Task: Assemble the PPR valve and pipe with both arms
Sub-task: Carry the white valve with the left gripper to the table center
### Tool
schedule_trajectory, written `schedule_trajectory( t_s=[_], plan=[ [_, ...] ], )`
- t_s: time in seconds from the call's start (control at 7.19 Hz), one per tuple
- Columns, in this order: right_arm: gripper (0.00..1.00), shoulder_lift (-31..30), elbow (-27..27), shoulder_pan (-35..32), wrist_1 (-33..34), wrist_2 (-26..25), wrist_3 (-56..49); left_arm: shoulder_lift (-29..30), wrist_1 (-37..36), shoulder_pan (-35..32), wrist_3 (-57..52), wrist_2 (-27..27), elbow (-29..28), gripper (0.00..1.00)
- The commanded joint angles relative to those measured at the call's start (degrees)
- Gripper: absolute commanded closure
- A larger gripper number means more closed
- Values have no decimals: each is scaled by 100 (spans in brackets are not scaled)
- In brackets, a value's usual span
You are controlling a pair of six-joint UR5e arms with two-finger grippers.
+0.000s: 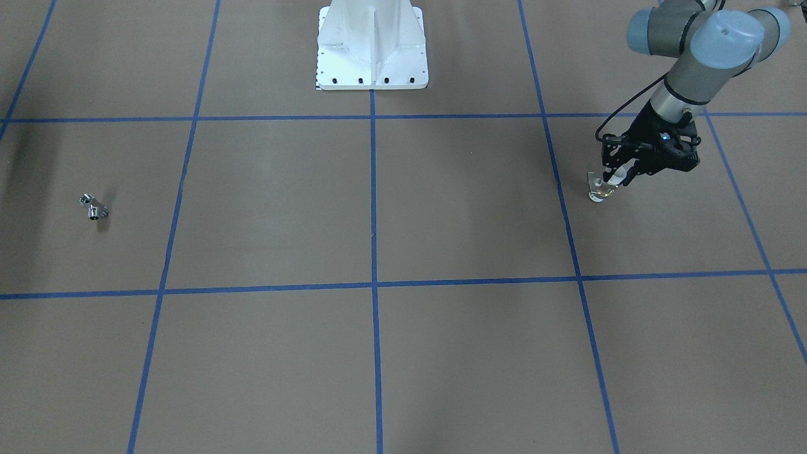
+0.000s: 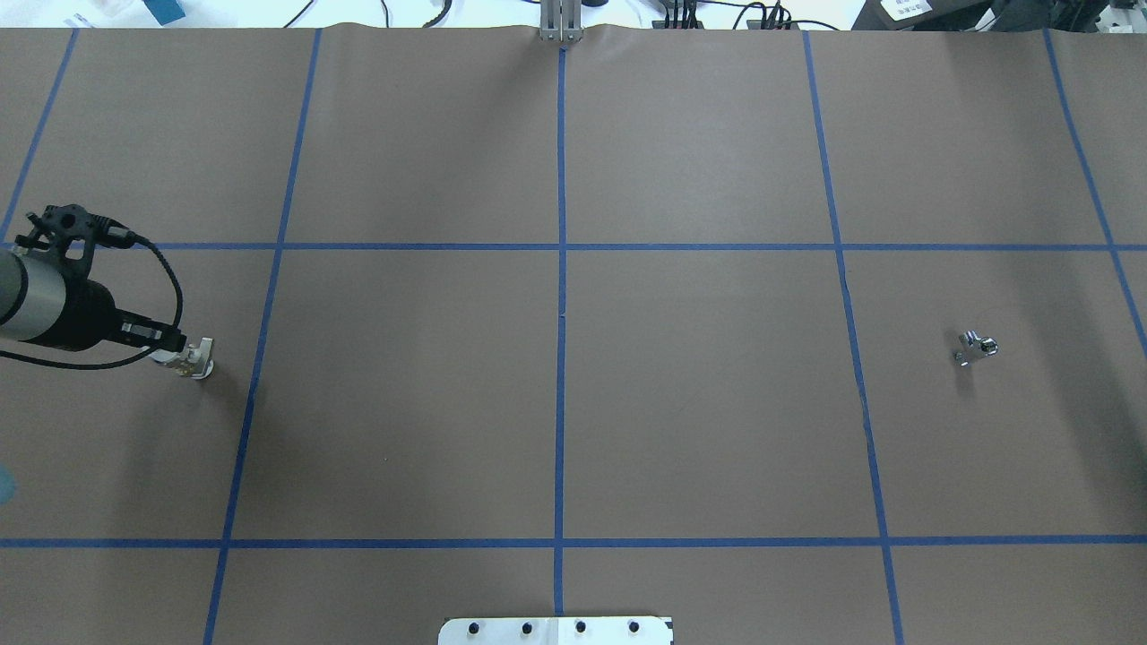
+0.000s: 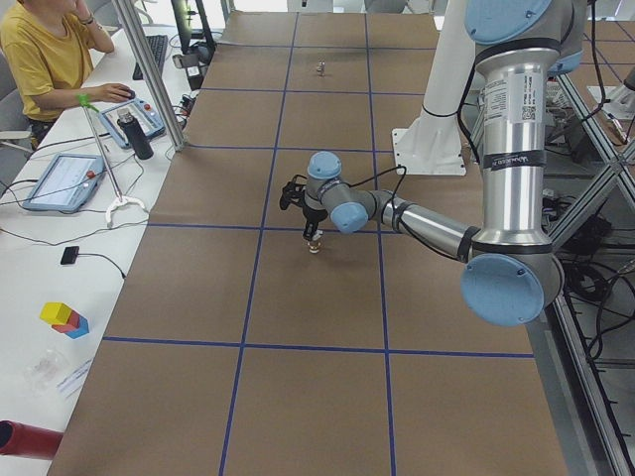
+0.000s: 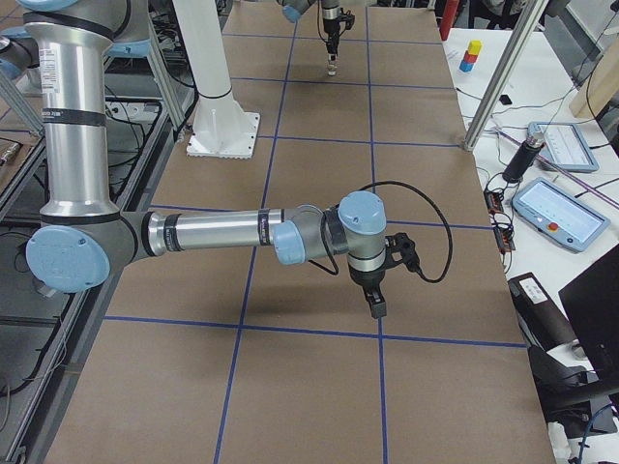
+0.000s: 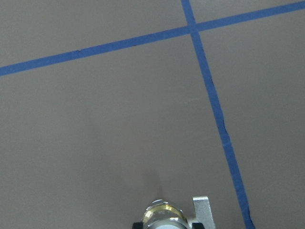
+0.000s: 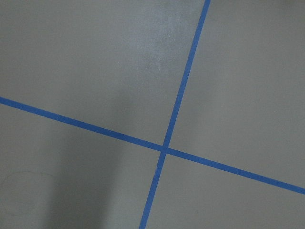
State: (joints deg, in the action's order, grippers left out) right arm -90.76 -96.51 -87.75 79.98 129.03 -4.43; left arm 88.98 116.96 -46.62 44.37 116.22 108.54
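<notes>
The PPR valve (image 1: 597, 190), white with a brass band, sits upright between the fingers of my left gripper (image 1: 616, 178), at or just above the table on my left side. The gripper is shut on it. The valve also shows in the overhead view (image 2: 195, 360), under the left gripper (image 2: 176, 348), and at the bottom edge of the left wrist view (image 5: 163, 213). The pipe (image 1: 94, 207), a small chrome fitting, lies alone on the table far off on my right side (image 2: 974, 348). My right gripper (image 4: 375, 307) hangs over the table's right end; I cannot tell if it is open.
The white pedestal base (image 1: 372, 47) stands at the robot's edge of the table. Blue tape lines (image 2: 561, 358) divide the brown surface into squares. An operator (image 3: 45, 55) sits at the side desk with tablets. The right wrist view shows only a tape cross (image 6: 164, 149).
</notes>
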Motion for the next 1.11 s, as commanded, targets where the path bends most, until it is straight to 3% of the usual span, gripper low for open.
schedule_trajectory(
  t_s=[0.0, 0.28, 0.56, 0.97],
  plan=[
    [1, 6, 0, 21, 0, 16, 3, 1107, -1187, 4, 19, -99, -34, 100],
    [1, 6, 35, 38, 9, 17, 3, 2426, -2349, 317, 463, -135, -209, 100],
    [1, 15, 53, 65, 9, 8, 3, 3725, -2370, 959, 1570, -537, -1093, 100],
    [1, 15, 44, 100, 9, 25, 12, 4784, -2379, 1365, 2172, -759, -1982, 100]
  ],
)
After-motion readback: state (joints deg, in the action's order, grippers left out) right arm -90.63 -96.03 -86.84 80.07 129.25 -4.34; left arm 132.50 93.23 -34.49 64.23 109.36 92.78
